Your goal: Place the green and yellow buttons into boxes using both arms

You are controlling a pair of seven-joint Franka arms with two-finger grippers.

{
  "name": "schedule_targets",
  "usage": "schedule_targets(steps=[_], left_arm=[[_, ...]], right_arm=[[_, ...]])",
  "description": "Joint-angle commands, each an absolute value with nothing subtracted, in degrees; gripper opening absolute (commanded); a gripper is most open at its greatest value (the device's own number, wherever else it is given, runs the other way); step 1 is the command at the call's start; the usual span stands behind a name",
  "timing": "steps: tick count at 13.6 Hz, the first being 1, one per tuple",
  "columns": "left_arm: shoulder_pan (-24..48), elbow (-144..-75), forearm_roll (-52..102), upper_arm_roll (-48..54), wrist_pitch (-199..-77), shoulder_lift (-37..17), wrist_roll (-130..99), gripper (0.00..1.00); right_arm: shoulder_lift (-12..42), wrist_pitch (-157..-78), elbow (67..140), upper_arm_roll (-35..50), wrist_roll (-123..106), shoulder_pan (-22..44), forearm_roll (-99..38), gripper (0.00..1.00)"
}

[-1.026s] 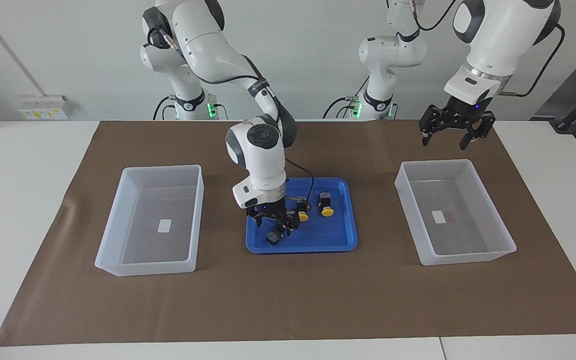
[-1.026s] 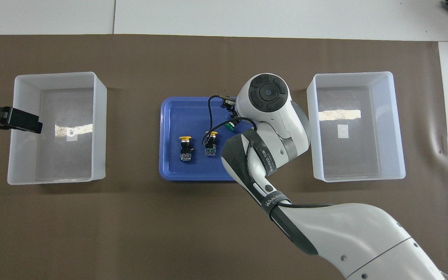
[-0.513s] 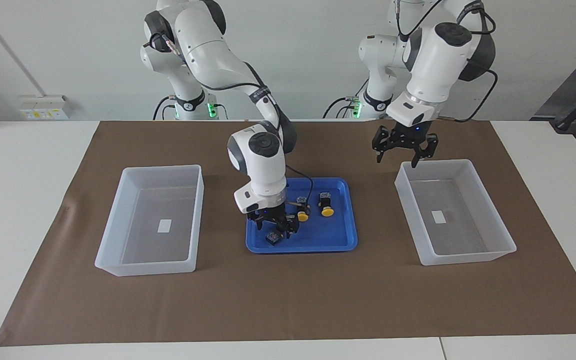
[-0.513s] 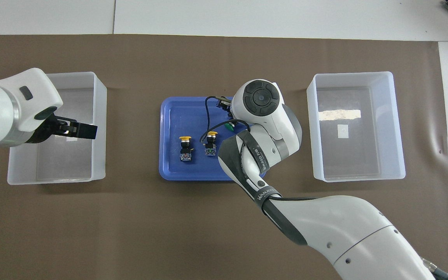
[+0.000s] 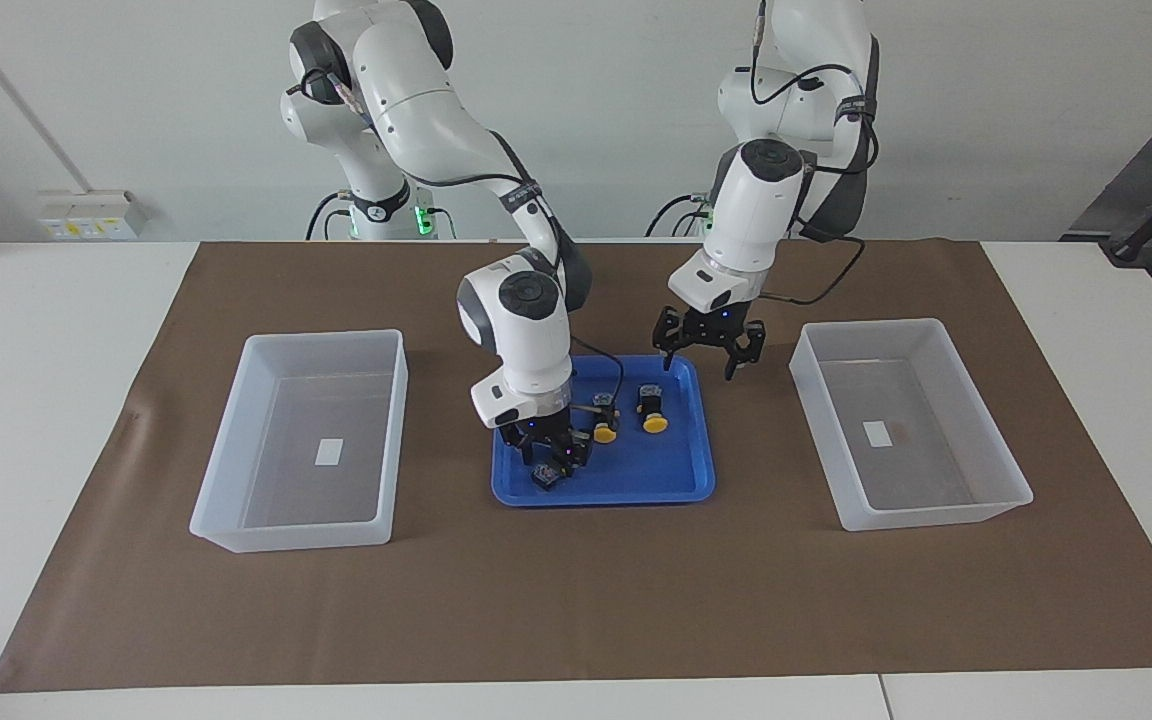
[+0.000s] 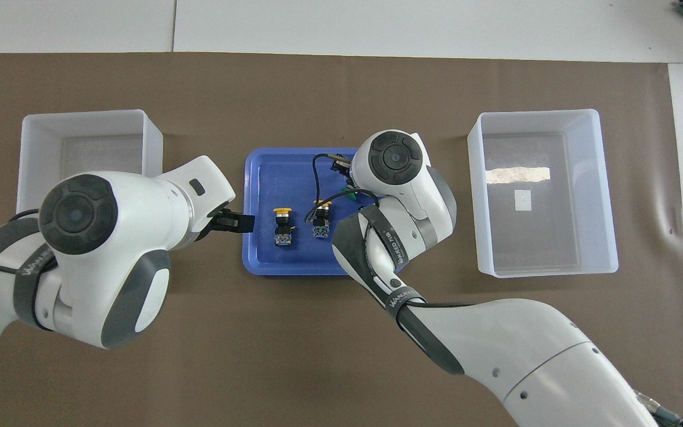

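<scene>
Two yellow buttons (image 5: 604, 433) (image 5: 653, 423) lie in the blue tray (image 5: 636, 482); they also show in the overhead view (image 6: 283, 220) (image 6: 319, 217). My right gripper (image 5: 548, 456) is low in the tray, at a button with a bluish base (image 5: 543, 476). A bit of green cap (image 6: 349, 193) shows beside its wrist; the other green button is hidden. My left gripper (image 5: 703, 362) is open and empty above the tray's edge at the left arm's end. Two translucent boxes (image 5: 326, 337) (image 5: 876, 325) stand empty at either end.
The brown mat (image 5: 576, 600) covers the table. In the overhead view the left arm's wrist (image 6: 104, 237) hides much of the box at its end (image 6: 89, 115). The right arm's wrist (image 6: 392, 160) hides part of the tray (image 6: 264, 178).
My left arm has swung from above the box at its end toward the tray and come lower. My right gripper has settled a little lower in the tray.
</scene>
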State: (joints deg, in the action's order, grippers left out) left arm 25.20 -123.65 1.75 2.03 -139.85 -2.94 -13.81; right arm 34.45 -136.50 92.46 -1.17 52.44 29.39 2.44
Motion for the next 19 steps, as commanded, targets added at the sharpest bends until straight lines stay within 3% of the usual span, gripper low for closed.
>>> schedule_targets(steps=[1,7,8,9,10,14,16,19], left_arm=[[28.11,-125.24,1.05,1.14,-145.0,-6.13,-17.73,1.0],[30.49,-125.42,1.05,1.14,-153.88,-14.14,-23.28,1.0],[30.59,-125.42,1.14,1.14,-154.51,-14.5,-24.25,0.91],[30.59,-125.42,1.06,1.14,-154.08,-14.5,-24.87,0.58],[30.32,-124.98,1.05,1.14,-153.72,-14.5,-24.79,0.01],[28.57,-123.93,1.05,0.7,-148.64,-10.83,-24.44,0.0],[24.46,-121.74,1.05,0.35,-145.39,-7.4,-23.91,0.0],[19.79,-117.79,1.05,0.35,-140.64,-5.36,-22.33,0.0]], right_arm=[[32.87,-136.42,93.7,-0.88,54.05,29.53,2.29,0.0],[20.33,-122.72,92.81,-0.88,46.7,25.77,-0.09,0.0],[18.56,-121.3,93.16,-0.88,43.28,23.92,-0.09,0.0],[17.5,-120.16,93.25,-0.97,40.28,22.34,-0.09,0.0],[16.71,-119.19,93.25,-1.05,36.43,20.41,0.0,0.0],[15.82,-117.07,94.12,-1.05,16.66,10.66,0.0,0.0],[13.72,-119.6,100.16,-0.97,6.21,5.56,0.0,0.0],[13.44,-132.05,110.28,-0.97,-3.49,-0.34,-0.09,0.0]])
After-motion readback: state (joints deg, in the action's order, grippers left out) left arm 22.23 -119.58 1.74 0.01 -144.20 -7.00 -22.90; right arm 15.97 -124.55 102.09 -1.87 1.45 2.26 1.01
